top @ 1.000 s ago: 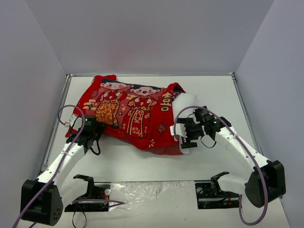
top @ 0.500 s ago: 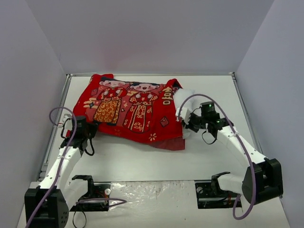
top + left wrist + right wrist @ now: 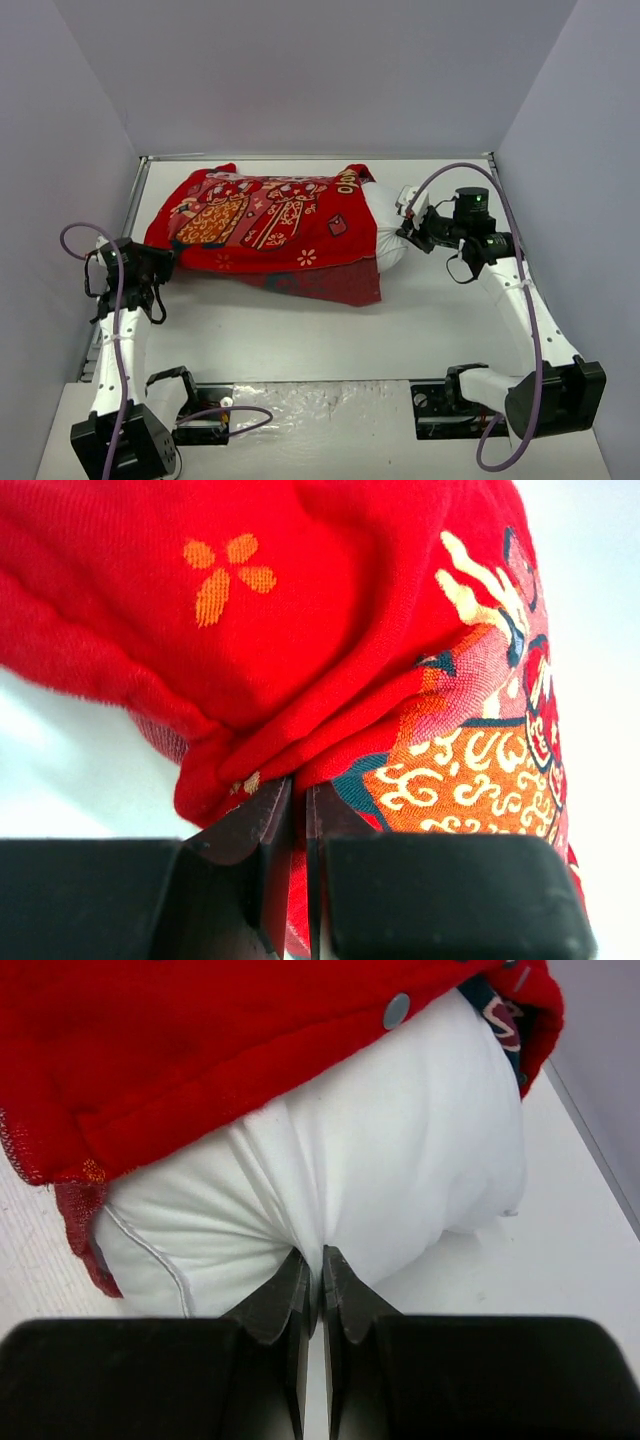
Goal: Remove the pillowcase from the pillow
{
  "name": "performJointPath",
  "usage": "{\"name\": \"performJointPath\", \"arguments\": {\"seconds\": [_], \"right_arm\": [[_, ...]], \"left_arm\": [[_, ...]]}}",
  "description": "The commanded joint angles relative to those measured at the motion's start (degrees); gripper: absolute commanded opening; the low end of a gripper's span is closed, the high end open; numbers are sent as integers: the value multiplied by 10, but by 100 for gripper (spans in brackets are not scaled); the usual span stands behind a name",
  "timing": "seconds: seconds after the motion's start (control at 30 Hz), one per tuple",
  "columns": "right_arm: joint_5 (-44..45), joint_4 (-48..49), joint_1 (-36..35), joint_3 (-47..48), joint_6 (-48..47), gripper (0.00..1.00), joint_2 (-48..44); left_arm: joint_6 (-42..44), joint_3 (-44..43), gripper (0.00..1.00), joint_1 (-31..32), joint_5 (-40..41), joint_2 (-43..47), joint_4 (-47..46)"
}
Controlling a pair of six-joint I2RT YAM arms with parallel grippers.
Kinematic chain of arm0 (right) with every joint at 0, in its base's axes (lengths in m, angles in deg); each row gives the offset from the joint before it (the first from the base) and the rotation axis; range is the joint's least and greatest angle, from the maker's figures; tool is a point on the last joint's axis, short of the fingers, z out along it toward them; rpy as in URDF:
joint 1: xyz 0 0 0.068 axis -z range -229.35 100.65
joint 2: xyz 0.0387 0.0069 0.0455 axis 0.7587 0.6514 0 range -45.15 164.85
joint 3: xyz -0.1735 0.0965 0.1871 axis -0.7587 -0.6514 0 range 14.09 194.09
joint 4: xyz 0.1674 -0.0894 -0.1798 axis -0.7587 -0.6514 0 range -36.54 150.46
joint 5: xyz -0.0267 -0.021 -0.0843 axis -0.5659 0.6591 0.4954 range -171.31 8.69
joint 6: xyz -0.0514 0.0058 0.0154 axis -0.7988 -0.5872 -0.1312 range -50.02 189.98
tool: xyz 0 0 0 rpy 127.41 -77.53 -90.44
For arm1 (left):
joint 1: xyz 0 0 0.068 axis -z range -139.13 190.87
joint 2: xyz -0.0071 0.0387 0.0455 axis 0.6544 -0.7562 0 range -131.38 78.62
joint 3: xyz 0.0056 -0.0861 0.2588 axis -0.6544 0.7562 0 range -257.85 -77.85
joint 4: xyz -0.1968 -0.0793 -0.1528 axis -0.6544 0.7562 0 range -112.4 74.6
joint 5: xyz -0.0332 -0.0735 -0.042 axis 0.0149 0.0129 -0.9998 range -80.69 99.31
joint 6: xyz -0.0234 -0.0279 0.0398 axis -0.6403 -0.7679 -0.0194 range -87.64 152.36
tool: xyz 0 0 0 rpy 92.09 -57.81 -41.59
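Spread left to right across the far half of the bench [image 3: 300, 335]: pillowcase [image 3: 265, 212], red, printed side up, with a duller red flap of its open end lying flat toward the near side. Pulled over most of the pillow [image 3: 388, 248], leaving only the white right end exposed and bulging past the red edge.

In the right wrist view, red edge of the pillowcase [image 3: 200, 1040] draped across the top of the pillow [image 3: 380, 1160], with a round grey snap [image 3: 396, 1010] near that edge.

Right gripper [image 3: 410, 228] positioned at the exposed white end. Closed tight on a pinched fold of pillow fabric, as seen at the right gripper [image 3: 320, 1260], with the jaws almost touching.

Left gripper [image 3: 158, 266] positioned at the near left corner of the pillowcase. Clamped on a bunched red fold, as seen at the left gripper [image 3: 298, 790], with only a narrow slit between the jaws. Creases of pillowcase [image 3: 300, 630] fanning up from the pinch.

Grippers at opposite ends of the bundle, well apart.
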Motion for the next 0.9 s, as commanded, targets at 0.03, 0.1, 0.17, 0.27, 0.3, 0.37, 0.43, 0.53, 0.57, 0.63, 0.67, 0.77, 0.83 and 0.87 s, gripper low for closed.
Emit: {"name": "performJointPath", "arguments": {"seconds": [0.03, 0.1, 0.17, 0.27, 0.3, 0.37, 0.43, 0.53, 0.57, 0.63, 0.67, 0.77, 0.83, 0.87], "right_arm": [[113, 23, 58, 55, 19, 0, -12], [102, 20, 63, 51, 32, 0, -12], [68, -8, 62, 36, 29, 0, -12], [29, -114, 40, -9, -34, 0, -11], [30, -138, 42, -33, -35, 0, -14], [29, -143, 55, -39, 16, 11, -21], [9, -139, 63, 3, 111, 29, -14], [-26, -94, 63, 78, 237, 46, 8], [-22, -69, 63, 92, 332, 50, 17], [-8, -34, 63, 139, 389, 61, 59], [4, -20, 63, 150, 417, 64, 76], [61, 18, 63, 171, 548, 74, 140], [98, 37, 61, 175, 647, 92, 182], [94, 56, 59, 178, 665, 96, 199]], "left_arm": [[42, -49, 2, -58, 151, 20, 7], [40, -48, 2, -59, 147, 23, 6], [41, -38, 2, -53, 108, 26, 4], [37, 0, 2, -38, 55, 48, 19], [36, 19, 12, -35, 36, 65, 32], [39, 31, 33, -21, -25, 85, 32], [51, 24, 56, -9, -53, 118, 48], [85, -24, 81, 6, -72, 166, 73], [95, -41, 87, 6, -74, 173, 79], [125, -97, 91, 7, -73, 176, 94], [133, -114, 93, 7, -71, 163, 97], [155, -167, 96, 8, -62, 95, 74], [173, -205, 97, 20, -70, 38, 53], [183, -223, 97, 23, -75, -30, 39]]}}
